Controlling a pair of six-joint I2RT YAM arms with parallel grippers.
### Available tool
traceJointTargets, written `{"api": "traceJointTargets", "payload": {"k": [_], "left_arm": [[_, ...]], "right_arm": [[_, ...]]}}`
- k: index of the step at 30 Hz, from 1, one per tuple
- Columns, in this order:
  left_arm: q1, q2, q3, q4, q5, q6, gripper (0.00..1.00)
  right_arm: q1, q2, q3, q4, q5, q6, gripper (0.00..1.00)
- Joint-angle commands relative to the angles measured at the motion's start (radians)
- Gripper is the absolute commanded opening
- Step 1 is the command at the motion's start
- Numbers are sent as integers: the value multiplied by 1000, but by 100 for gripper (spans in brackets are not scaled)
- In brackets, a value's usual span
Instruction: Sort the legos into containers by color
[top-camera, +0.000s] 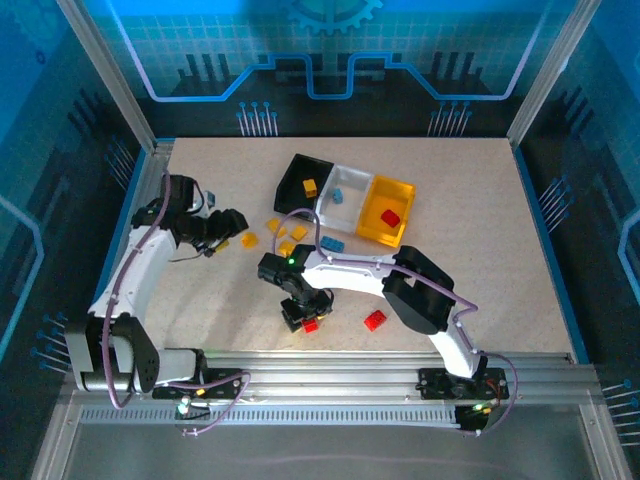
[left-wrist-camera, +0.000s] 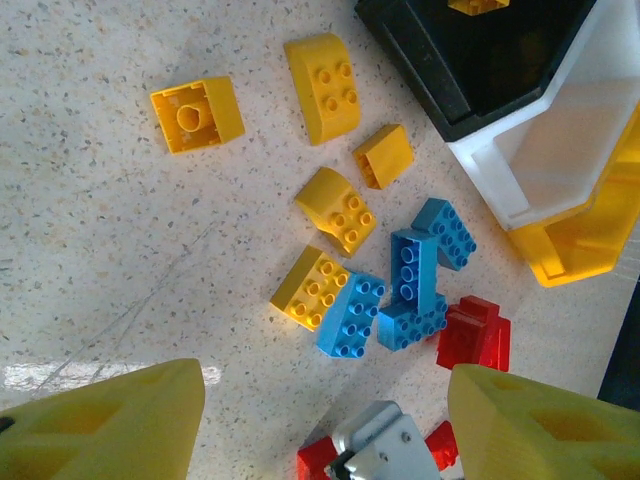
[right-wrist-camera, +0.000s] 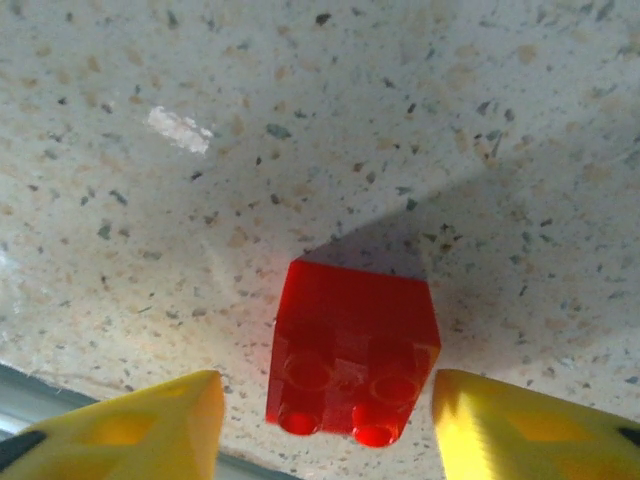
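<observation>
Left gripper (top-camera: 232, 222): being held released over loose bricks, jaws wide, nothing between.
Five yellow legos (left-wrist-camera: 338, 208) lying on table (top-camera: 480, 250); blue cluster (left-wrist-camera: 415, 290) just beside, count unclear.
Right gripper (right-wrist-camera: 325, 400): being held astride one red brick (right-wrist-camera: 350, 350), not clenched, gap showing on one side.
Three bins being kept touching in row: black bin (top-camera: 290, 178), white bin (top-camera: 358, 190), yellow-orange bin (top-camera: 400, 190), one brick in each.
Second red brick (top-camera: 375, 320) lying near, rightward.

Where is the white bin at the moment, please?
In the overhead view, the white bin sits centrally between the black bin and the yellow bin.
</observation>
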Motion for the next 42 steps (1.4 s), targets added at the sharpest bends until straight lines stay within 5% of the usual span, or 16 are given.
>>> {"api": "traceJointTargets", "payload": {"k": [1,7,12,17,22,31,42], "left_arm": [[5,-32,-30,-22,34,5,67],[5,-53,-70,-9,33,-3,67],[5,-80,-110,9,39,-40,67],[-29,-98,-151,47,40,-92,67],[-225,-87,-154,57,-23,-165,67],[-446,-87,-139,34,-102,-320,68],[-516,-156,-122,-100,-222,-418,70]], "right_arm": [[-21,9,-5,-12,29,13,50],[-34,-14,17,-52,53,-6,37],[-75,-98,51,-113,63,-28,36],[-221,-225,78,-141,33,-73,37],[-453,-263,145,-150,-2,-161,37],[-775,-50,339,-103,-65,-231,37],[-870,161,490,-82,-132,-278,43]]}}
